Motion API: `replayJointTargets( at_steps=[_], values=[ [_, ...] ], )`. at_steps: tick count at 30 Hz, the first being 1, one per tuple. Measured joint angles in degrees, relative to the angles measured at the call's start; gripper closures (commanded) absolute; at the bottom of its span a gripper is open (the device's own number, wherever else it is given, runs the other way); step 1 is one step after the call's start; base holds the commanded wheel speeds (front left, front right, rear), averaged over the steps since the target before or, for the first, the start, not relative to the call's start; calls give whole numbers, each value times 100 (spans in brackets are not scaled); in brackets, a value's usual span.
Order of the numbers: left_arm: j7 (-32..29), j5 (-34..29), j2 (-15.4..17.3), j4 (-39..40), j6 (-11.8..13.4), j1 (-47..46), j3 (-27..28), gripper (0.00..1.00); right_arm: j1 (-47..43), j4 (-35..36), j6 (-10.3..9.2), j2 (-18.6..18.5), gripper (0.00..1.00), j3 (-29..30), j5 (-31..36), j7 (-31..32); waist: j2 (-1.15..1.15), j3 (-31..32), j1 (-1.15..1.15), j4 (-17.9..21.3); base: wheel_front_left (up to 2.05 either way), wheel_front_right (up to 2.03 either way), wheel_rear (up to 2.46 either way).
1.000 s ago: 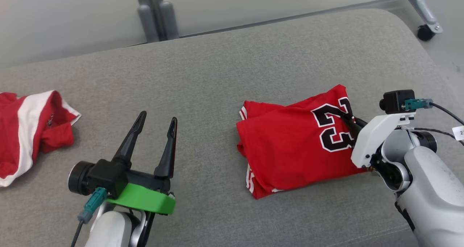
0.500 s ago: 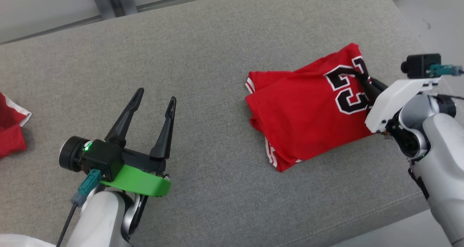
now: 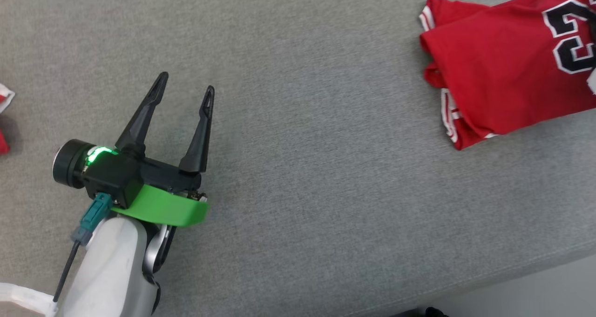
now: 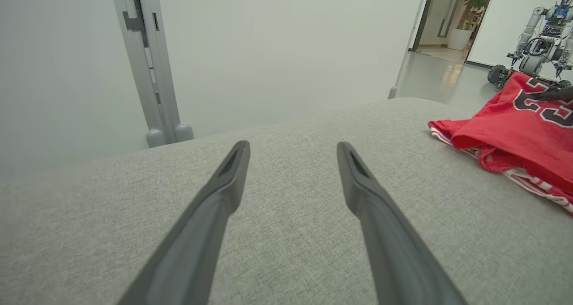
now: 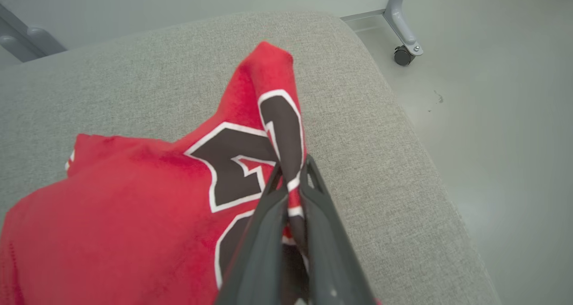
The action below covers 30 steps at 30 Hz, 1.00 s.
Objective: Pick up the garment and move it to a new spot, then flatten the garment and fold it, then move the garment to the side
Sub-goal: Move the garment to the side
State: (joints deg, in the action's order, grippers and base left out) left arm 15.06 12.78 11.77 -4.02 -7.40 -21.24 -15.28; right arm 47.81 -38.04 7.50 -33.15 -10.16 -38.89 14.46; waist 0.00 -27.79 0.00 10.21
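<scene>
The garment (image 3: 503, 70) is a folded red jersey with black, white-edged numerals, lying on the grey cushion (image 3: 302, 168) at the upper right of the head view. In the right wrist view my right gripper (image 5: 293, 173) is shut on a pinched-up fold of the garment (image 5: 134, 206) near its numerals, close to the cushion's right end. My left gripper (image 3: 185, 83) hovers open over bare cushion at the left, far from the jersey. In the left wrist view its fingers (image 4: 224, 193) stand wide apart, and the garment (image 4: 515, 126) lies off to the right.
Another red and white cloth (image 3: 3, 117) peeks in at the head view's left edge. The cushion's front edge (image 3: 465, 284) runs along the lower right, with floor beyond. A grey post (image 4: 150, 63) stands behind the cushion. A caster leg (image 5: 403, 32) stands on the floor at right.
The head camera has swung down and right, so the whole picture shifted. The right arm left the head view. The right gripper still grips the jersey; the left stays open.
</scene>
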Motion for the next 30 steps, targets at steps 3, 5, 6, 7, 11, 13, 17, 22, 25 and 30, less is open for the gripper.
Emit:
replayJointTargets(
  at_steps=[3, 5, 6, 7, 11, 13, 17, 22, 25, 30],
  values=[
    [-1, 1, -26, -13, 0, -2, 29, 0, 62, -234, 0, -121, 100, 26, -44, -52, 0, -160, 0, -128, 0, 0, 0],
    [0, 1, -64, -25, 0, -14, 33, 0, 84, -372, 0, -192, 40, 20, -42, -132, 0, -218, 0, -223, 0, 0, 0],
    [0, 1, -88, -35, 0, -25, 46, 0, 97, -448, 0, -208, 0, 15, -42, -168, 0, -237, 0, -274, 0, 0, 0],
    [0, 1, -114, -45, 0, -30, 55, 0, 98, -519, 0, -210, 0, -7, -16, -242, 0, -245, 0, -323, 0, 0, 0],
    [0, 19, -209, -82, 0, 7, 137, 0, 89, -670, 0, -208, 0, -123, 165, -533, 0, -131, 0, -444, 0, 0, 0],
    [-1, 26, -254, -102, 0, 83, 213, 0, 54, -662, 0, -207, 0, -226, 253, -635, 0, -20, 0, -485, 0, 0, 0],
    [0, 64, -336, -155, 0, 324, 412, 0, -53, -346, 2, -103, 0, -460, 436, -931, 0, 304, 0, -543, 0, 0, 0],
    [0, 88, -448, -240, 19, 689, 704, 0, -371, 241, 1, 40, 0, -586, 500, -1237, 0, 818, 0, -585, 0, 0, 0],
    [-1, 68, -493, -294, 65, 936, 871, 0, -666, 695, 2, 180, 0, -634, 456, -1418, 0, 1151, 0, -620, 0, 0, 0],
    [-1, 92, -636, -267, 201, 1250, 1233, 0, -1341, 1343, 1, 491, 0, -633, 505, -1725, 0, 1700, 0, -703, 0, 0, 0]
  ],
)
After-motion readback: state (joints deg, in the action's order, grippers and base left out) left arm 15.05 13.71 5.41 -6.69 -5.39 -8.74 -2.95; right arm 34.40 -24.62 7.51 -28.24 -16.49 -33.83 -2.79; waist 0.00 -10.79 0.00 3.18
